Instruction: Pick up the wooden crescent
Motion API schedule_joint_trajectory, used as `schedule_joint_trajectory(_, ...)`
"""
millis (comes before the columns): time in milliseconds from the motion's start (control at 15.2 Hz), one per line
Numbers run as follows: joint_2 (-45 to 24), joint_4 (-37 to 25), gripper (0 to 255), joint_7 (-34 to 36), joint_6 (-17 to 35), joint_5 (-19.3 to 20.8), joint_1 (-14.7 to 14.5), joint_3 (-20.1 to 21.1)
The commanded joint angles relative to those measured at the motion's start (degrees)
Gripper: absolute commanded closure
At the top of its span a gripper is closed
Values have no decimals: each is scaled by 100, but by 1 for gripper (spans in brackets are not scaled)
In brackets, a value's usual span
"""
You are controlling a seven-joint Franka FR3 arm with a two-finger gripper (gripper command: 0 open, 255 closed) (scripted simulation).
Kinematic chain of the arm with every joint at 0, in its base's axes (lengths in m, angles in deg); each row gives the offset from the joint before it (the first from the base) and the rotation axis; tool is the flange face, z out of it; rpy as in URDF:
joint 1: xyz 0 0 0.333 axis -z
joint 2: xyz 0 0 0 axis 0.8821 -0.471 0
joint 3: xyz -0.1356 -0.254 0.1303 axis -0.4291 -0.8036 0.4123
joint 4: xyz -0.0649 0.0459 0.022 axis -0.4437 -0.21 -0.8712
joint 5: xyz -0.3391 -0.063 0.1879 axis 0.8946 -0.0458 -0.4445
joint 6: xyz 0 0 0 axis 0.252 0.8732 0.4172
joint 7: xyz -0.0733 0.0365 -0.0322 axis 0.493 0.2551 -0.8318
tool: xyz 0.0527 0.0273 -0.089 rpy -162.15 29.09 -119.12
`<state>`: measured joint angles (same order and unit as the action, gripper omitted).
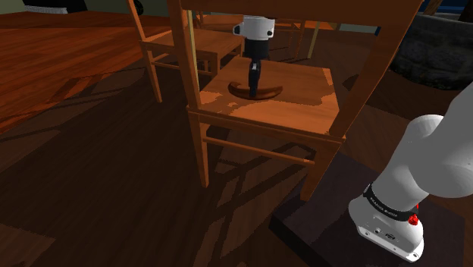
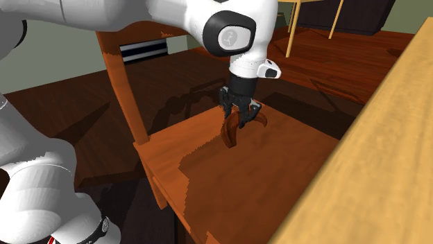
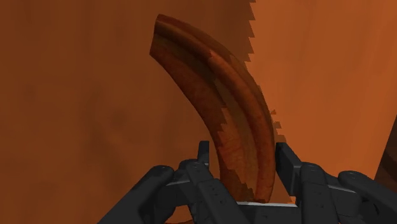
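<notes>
Wooden crescent (image 3: pixel 219 105), end behind claw (image 3: pixel 243 158)

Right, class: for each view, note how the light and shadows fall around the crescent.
Shoulder view: dim, the seat partly lit, chair shadows striping the floor. Second exterior view: brighter, with a jagged shadow edge across the seat. Wrist view: a saw-toothed shadow edge runs over the crescent and the seat behind it.

Rounded white arm shells (image 2: pixel 173 14) meet at a dark circular joint cap (image 2: pixel 229 35); a black lettered band (image 1: pixel 390 211) (small red dot (image 1: pixel 413 220) beside it) rings one link of mine; my all-black two-finger pincer (image 2: pixel 241 116) is angular
</notes>
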<state>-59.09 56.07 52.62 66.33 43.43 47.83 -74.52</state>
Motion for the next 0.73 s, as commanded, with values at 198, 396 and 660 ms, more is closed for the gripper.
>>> schedule_joint_trajectory(198, -25, -290, 255, 22, -333, 23, -42, 30)
schedule_joint_trajectory(396, -18, -512, 255, 40, -562, 27, -45, 25)
schedule_joint_trajectory(660, -25, -828, 255, 64, -870, 31, -49, 18)
